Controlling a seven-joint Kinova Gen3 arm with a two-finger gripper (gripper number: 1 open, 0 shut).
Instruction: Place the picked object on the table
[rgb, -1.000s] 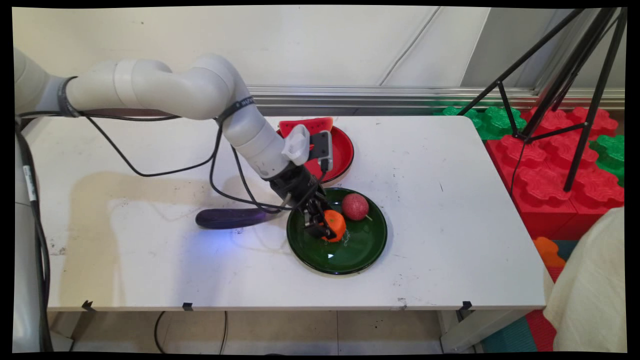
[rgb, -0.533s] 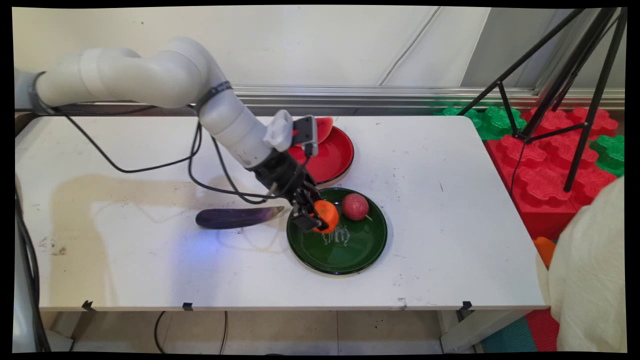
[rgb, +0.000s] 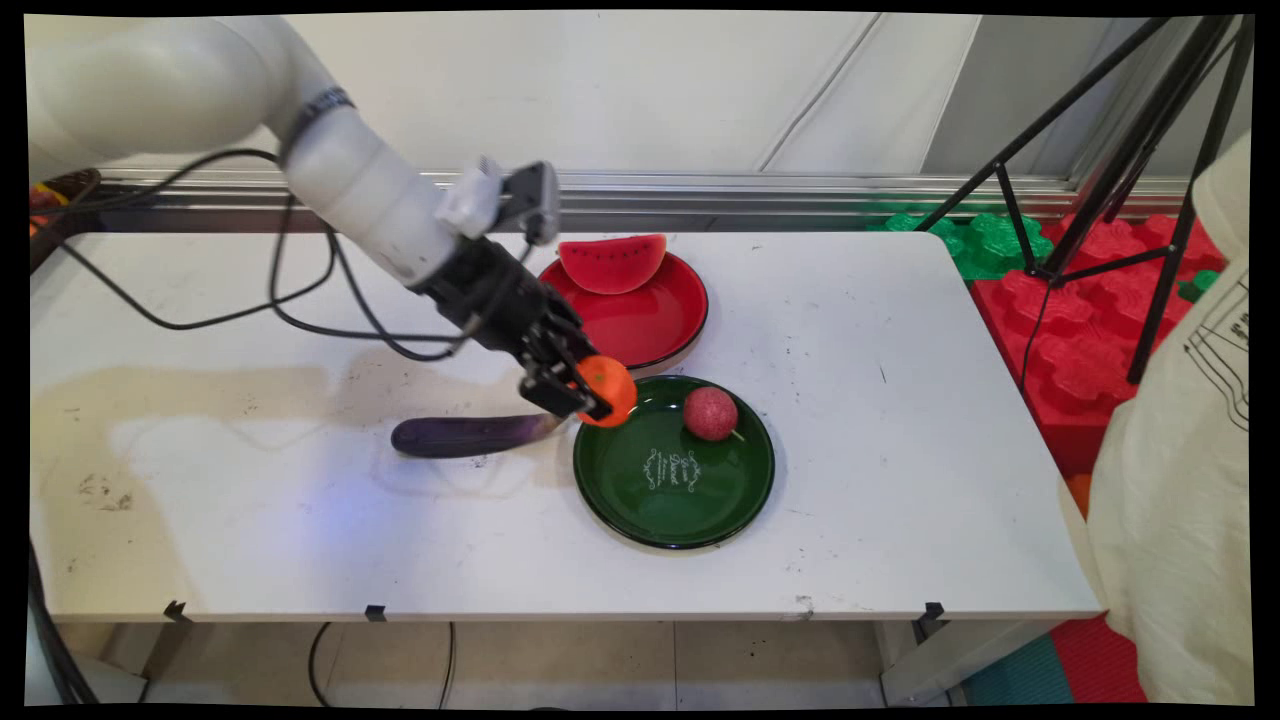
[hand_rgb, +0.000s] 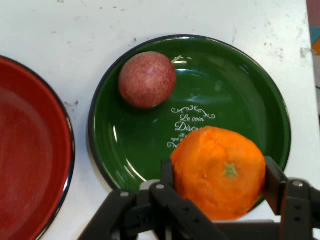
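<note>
My gripper (rgb: 585, 393) (hand_rgb: 220, 175) is shut on an orange (rgb: 606, 390) (hand_rgb: 219, 172) and holds it in the air above the left rim of the green plate (rgb: 720, 495) (hand_rgb: 135, 145). A round reddish fruit (rgb: 710, 413) (hand_rgb: 147, 79) lies on that plate, at its far side. White lettering shows in the plate's middle. The red plate (rgb: 660, 320) (hand_rgb: 25, 150) stands just behind the green one, with a watermelon slice (rgb: 612, 262) on its far edge.
A purple eggplant (rgb: 465, 435) lies on the table just left of the green plate, under the gripper. Black cables (rgb: 300, 310) hang from the arm. A black tripod (rgb: 1150, 170) and red and green foam blocks (rgb: 1080, 330) stand off the table's right. A person in a cream shirt (rgb: 1190, 450) is at the right edge.
The gripper has lifted the orange off the green plate and carried it up and to the left. The arm swung back, uncovering the watermelon slice. The person at right moved further in.
</note>
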